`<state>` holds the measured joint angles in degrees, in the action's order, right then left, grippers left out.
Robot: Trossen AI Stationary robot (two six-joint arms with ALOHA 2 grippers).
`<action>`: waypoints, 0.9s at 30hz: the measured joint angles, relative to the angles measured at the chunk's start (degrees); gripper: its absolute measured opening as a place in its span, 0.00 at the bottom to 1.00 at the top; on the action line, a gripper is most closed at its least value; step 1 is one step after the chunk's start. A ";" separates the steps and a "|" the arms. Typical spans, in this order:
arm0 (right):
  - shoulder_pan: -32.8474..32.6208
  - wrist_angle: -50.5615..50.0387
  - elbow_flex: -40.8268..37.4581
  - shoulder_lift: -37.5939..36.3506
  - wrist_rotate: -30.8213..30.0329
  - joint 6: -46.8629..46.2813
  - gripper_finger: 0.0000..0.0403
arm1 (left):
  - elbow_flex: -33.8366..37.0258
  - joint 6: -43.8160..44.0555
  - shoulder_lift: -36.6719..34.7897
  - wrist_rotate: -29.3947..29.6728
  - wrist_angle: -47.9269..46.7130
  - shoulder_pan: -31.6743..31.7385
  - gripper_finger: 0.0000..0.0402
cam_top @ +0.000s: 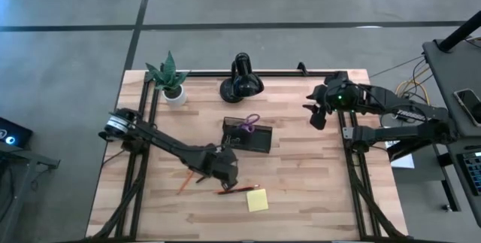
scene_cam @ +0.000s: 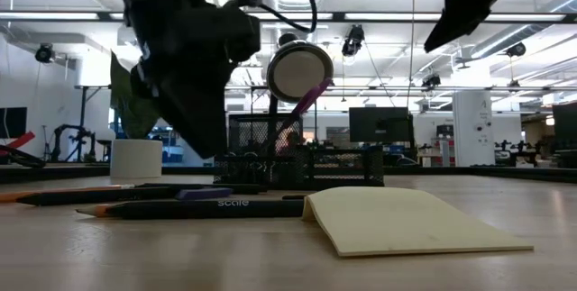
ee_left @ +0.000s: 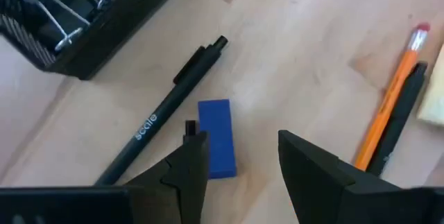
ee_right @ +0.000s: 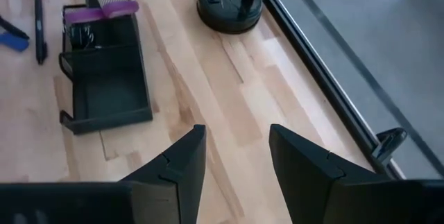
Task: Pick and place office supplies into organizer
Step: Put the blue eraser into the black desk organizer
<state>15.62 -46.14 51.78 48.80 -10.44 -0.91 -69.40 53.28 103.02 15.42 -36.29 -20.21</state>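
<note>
My left gripper (cam_top: 223, 166) is open, low over the table just near of the black organizer (cam_top: 246, 136). In the left wrist view its fingers (ee_left: 239, 158) point down beside a small blue block (ee_left: 216, 139) and a black pen (ee_left: 166, 113). An orange pencil (ee_left: 392, 106) and a second black pen (ee_left: 401, 123) lie farther off, next to the yellow sticky pad (cam_top: 257, 200). Purple-handled scissors (cam_top: 249, 123) stand in the organizer. Another orange pencil (cam_top: 183, 183) lies to the left. My right gripper (cam_top: 319, 115) is open and empty, raised at the far right.
A potted plant (cam_top: 171, 83) and a black lamp (cam_top: 240, 81) stand along the far edge. The organizer holds binder clips (ee_left: 66, 12). Bare wood lies between the organizer and the right arm (ee_right: 229, 106).
</note>
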 joint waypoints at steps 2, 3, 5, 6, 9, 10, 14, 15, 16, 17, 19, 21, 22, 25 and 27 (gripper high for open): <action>-0.02 0.23 -0.60 0.02 0.02 1.35 0.38 | 0.76 -2.47 -0.07 -0.26 2.52 -0.03 0.38; -0.02 0.25 -0.84 0.02 0.00 1.70 0.38 | 1.21 -3.16 -0.07 -0.37 3.58 -0.04 0.38; -0.02 0.29 -1.62 0.01 0.00 1.94 0.38 | 1.74 -4.08 -0.07 -0.38 4.73 -0.04 0.38; -0.02 0.13 -1.97 -0.02 0.00 1.96 0.38 | 1.82 -4.14 -0.07 -0.37 5.10 -0.04 0.38; -0.02 0.33 -2.83 -0.04 0.02 1.29 0.38 | 2.47 -4.15 -0.09 -0.39 4.82 -0.04 0.38; -0.02 0.62 -3.07 -0.03 0.00 1.16 0.38 | 2.70 -4.15 -0.09 -0.39 4.80 -0.04 0.38; -0.02 2.11 -3.42 0.02 0.00 1.12 0.38 | 3.18 -4.18 -0.09 -0.41 4.55 0.19 0.38; -0.02 2.63 -3.42 0.02 0.00 1.10 0.38 | 3.28 -4.18 -0.09 -0.42 4.25 0.34 0.38; -0.02 3.03 -3.42 0.02 0.00 1.10 0.38 | 3.36 -4.18 0.00 -0.38 4.26 0.53 0.38; -0.02 3.42 -3.42 0.02 0.00 1.12 0.38 | 3.36 -4.18 0.26 -0.38 4.55 0.75 0.38; -0.01 4.03 -3.42 0.03 0.00 1.11 0.38 | 3.39 -4.18 0.83 -0.49 4.62 1.11 0.38; 0.00 4.80 -3.47 0.09 -0.02 1.07 0.38 | 3.43 -4.16 1.47 -1.15 4.90 1.46 0.38; 0.00 4.83 -3.47 0.11 -0.01 1.12 0.38 | 3.43 -4.17 1.66 -2.01 5.29 1.57 0.38; 0.00 4.80 -3.49 0.13 -0.02 1.07 0.38 | 3.43 -4.18 2.16 -4.32 6.39 1.57 0.38; 0.00 4.80 -3.49 0.15 -0.02 1.06 0.38 | 3.43 -4.23 2.52 -4.29 6.37 1.49 0.38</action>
<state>15.62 -41.34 48.29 48.94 -10.46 0.15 -65.98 49.05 105.54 11.13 -29.92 -18.72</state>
